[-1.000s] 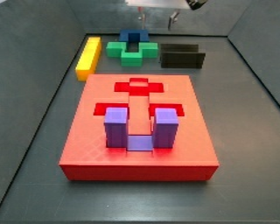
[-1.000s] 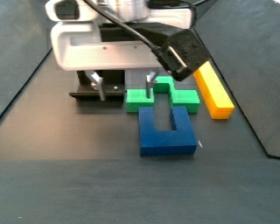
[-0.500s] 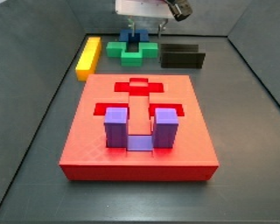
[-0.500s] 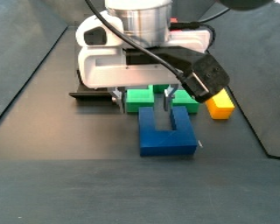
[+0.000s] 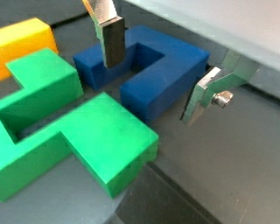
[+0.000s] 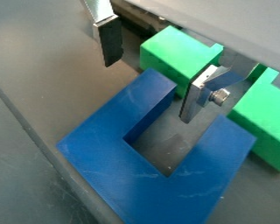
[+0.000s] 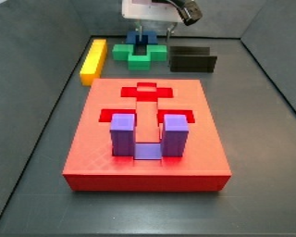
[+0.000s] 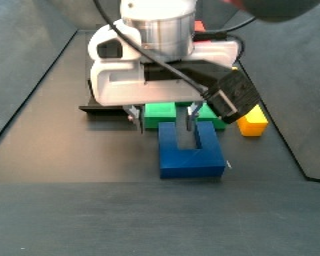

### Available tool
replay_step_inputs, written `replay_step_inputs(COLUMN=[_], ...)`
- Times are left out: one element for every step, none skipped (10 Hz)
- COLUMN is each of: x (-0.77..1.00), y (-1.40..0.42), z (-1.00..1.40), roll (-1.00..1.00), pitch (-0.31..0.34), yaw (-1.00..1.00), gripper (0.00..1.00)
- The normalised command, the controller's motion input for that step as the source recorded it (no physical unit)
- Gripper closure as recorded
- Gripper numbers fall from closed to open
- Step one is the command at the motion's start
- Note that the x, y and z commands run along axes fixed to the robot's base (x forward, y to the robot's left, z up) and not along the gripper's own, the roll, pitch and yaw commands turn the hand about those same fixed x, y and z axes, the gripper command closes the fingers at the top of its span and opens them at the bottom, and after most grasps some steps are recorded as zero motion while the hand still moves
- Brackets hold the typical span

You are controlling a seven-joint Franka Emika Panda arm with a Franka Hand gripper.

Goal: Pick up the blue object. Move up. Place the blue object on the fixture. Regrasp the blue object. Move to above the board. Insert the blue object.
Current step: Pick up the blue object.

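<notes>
In both wrist views the end effector (image 5: 154, 66) sits low over the blue object (image 5: 154, 72), its fingers spread open and gripping nothing. One finger (image 5: 109, 41) hangs over the slot between the two prongs; the other finger (image 5: 208, 92) stands just outside one prong. So the fingers bracket a single prong and are not yet closed on it. Whether the pads already touch the blue faces cannot be told.

The blue object lies flat on the tabletop (image 8: 69, 215), touching or nearly touching the green notched block (image 8: 184, 110), with the yellow bar (image 8: 250, 118) beyond it. In a side view the end effector (image 8: 163, 118) hovers right at the blue object's (image 8: 192, 152) far end, close to the green piece. The fixture (image 7: 192, 60) stands beside the green block, and the board (image 7: 148, 137) lies well apart, already carrying a purple block (image 7: 147, 133).

My judgement is that this is the grasp step, just before closing. The risks:

- The inner finger looks near the slot's edge; if it descends off-centre it could land on top of the prong.
- Closing on one prong only may twist the piece, since the hold is off its middle.
- The green block sits so close that a finger could catch or nudge it.
</notes>
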Motion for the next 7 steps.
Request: replay_step_inputs(x=[0.04, 0.0, 0.0, 0.0, -0.02, -0.04, -0.1], y=[0.0, 0.0, 0.0, 0.0, -0.15, -0.19, -0.16], z=[-0.43, -0.35, -0.02, -0.02, -0.11, -0.16, -0.16], roll=[0.07, 0.05, 0.0, 0.0, 0.0, 0.0, 0.0], pitch=[-0.004, 0.0, 0.0, 0.0, 0.0, 0.0, 0.0], yaw=[0.0, 0.0, 0.01, 0.0, 0.0, 0.0, 0.0], gripper=[0.0, 0.0, 0.0, 0.0, 0.0, 0.0, 0.0])
